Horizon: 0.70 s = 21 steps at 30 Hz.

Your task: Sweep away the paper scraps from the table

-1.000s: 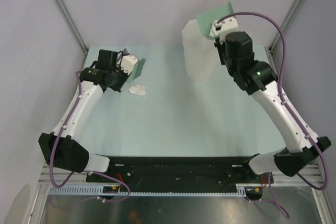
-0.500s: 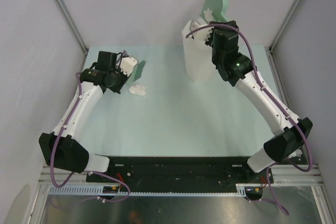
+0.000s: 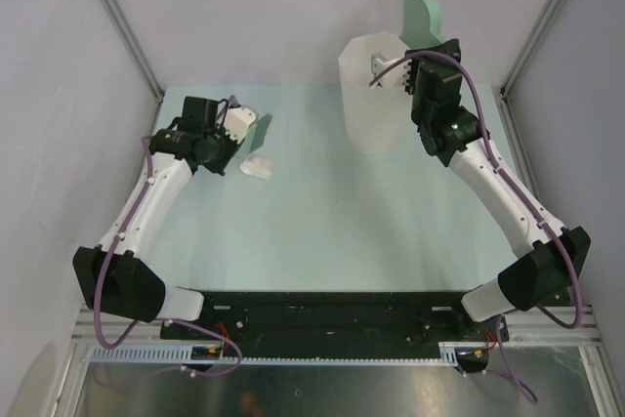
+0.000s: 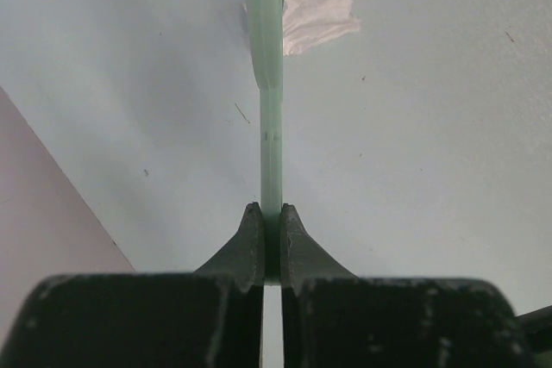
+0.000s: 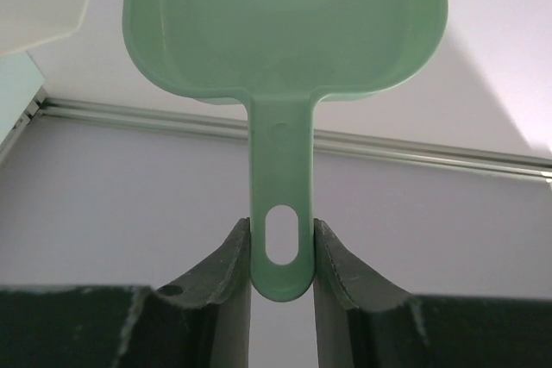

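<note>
Where it lies, crumpled white paper scrap

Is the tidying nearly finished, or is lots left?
Nearly done. Only one paper scrap shows on the table. In hand: the right end effector grips the green dustpan by its handle, raised by the white bin; the left end effector pinches a thin green sweeper beside that scrap. Left: sweeping it up and binning it.

White paper scrap, mint-green table
</note>
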### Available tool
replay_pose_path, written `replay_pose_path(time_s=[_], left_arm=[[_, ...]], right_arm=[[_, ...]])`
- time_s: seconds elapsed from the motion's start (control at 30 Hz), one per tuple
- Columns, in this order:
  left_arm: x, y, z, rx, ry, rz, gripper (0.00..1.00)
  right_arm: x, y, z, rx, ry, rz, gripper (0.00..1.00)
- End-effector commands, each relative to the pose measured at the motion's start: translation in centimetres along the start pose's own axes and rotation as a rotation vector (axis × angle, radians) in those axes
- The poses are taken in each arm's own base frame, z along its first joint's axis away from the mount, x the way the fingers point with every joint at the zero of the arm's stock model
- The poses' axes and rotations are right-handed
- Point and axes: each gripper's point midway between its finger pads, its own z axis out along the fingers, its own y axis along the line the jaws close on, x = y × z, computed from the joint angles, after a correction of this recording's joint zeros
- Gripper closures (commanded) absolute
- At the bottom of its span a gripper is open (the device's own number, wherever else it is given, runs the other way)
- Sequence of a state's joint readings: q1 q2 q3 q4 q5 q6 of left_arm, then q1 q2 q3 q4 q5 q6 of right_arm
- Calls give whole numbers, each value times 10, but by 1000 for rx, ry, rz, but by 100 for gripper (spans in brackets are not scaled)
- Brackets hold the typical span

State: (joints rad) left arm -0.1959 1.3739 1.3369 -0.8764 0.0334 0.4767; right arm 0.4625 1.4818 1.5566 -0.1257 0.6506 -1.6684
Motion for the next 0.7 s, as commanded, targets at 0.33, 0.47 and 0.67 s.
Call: replay_pose_path(time_s=[0.33, 0.47, 0.67], left_arm=[[5, 32, 8, -136, 29, -23, 100], [13, 30, 26, -122, 75, -36, 100], [25, 36, 37, -138, 121, -44, 100]], right_arm=[[-103, -60, -116, -62, -457, 606, 100], [-163, 12, -165, -358, -632, 763, 100], [-218, 118, -208, -839, -601, 977, 100]])
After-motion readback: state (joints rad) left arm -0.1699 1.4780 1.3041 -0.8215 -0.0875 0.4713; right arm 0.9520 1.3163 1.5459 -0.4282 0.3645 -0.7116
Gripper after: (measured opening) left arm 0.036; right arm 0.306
